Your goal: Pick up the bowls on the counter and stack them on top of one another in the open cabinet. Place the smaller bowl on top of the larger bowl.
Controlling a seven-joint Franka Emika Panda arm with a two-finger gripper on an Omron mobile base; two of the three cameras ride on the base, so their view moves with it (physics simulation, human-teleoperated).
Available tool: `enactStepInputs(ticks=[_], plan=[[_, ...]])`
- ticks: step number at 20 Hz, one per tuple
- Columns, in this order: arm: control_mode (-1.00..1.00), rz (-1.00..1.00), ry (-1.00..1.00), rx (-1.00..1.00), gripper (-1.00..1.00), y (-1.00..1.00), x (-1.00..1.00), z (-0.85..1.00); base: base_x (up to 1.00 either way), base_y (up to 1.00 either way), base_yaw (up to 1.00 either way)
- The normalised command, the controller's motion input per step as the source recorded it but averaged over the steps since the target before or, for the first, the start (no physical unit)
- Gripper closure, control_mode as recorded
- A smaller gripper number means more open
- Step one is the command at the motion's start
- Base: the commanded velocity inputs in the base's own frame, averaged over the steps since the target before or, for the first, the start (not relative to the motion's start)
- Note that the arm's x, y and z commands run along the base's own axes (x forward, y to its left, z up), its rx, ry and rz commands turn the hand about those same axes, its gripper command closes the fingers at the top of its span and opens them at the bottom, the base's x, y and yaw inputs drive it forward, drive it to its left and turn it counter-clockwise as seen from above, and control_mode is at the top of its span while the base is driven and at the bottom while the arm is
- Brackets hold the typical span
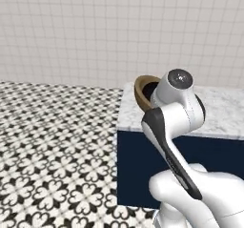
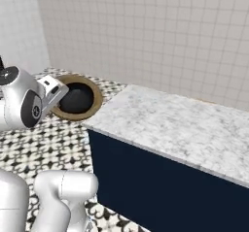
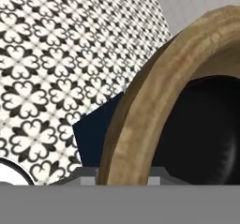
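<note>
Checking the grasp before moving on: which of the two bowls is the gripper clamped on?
The wide tan wooden bowl, gripped at its rim; the small glossy black bowl sits inside it.

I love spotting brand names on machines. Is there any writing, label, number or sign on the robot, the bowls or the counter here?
None: no readable text anywhere.
White robot arm: plain shells, no logo legible.
Wide tan-brown wooden bowl and small glossy black bowl inside it: unmarked.
White-grey marble counter: only veining.

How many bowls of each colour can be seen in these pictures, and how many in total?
Tan-brown wooden bowl: 1, lifted off the counter, its rim held by the hand
Black bowl: 1, sitting inside the tan one
Total: 2 bowls
</note>
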Motion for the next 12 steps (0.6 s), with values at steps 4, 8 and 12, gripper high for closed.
enactStepInputs(ticks=[4, 8, 12], plan=[[1.00, 0.00, 0.00, 0.00, 1.00, 0.00, 0.00, 0.00, 0.10, 0.96, 0.68], [1.00, 0.00, 0.00, 0.00, 1.00, 0.00, 0.00, 0.00, 0.57, 0.51, 0.71], [1.00, 0.00, 0.00, 0.00, 1.00, 0.00, 0.00, 0.00, 0.88, 0.45, 0.65]])
